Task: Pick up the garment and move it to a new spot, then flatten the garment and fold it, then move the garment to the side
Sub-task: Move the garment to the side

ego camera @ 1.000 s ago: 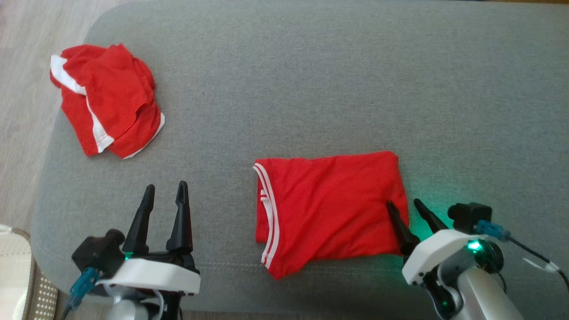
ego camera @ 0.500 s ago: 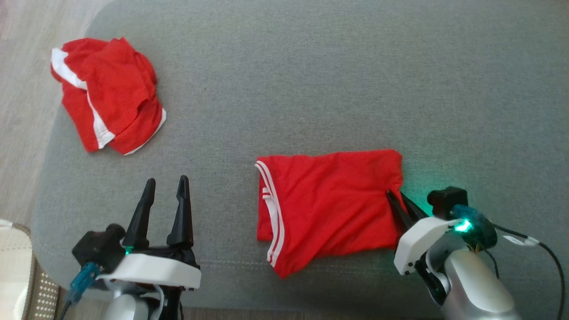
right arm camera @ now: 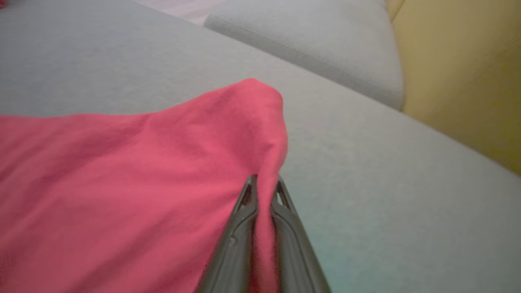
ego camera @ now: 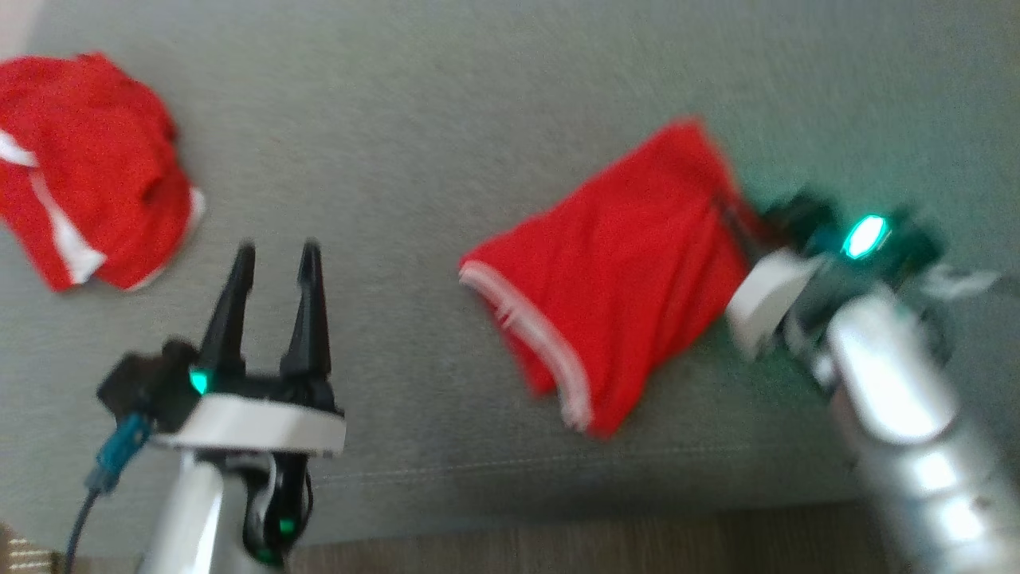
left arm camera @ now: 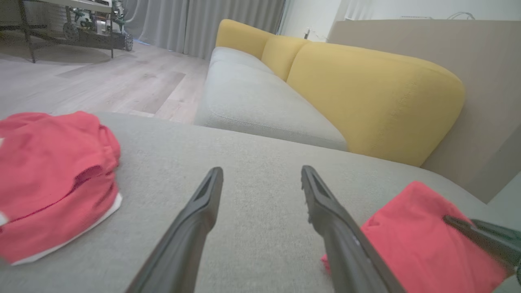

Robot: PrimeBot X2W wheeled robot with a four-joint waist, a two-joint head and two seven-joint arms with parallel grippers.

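In the head view, the garment [ego camera: 613,295] is being pinched at its right edge by the right gripper [ego camera: 731,214], right of centre on the cushion [ego camera: 446,119]. In the left wrist view, the left gripper [left arm camera: 261,171] is being held spread wide. In the right wrist view, cloth is being clamped between the fingers [right arm camera: 240,228].

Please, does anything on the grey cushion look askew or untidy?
Yes. The folded red garment lies slanted on the grey cushion, its right edge pinched in the shut right gripper and pulled up. The second red garment at the far left sits bunched, not flat. I see nothing torn or spilled.
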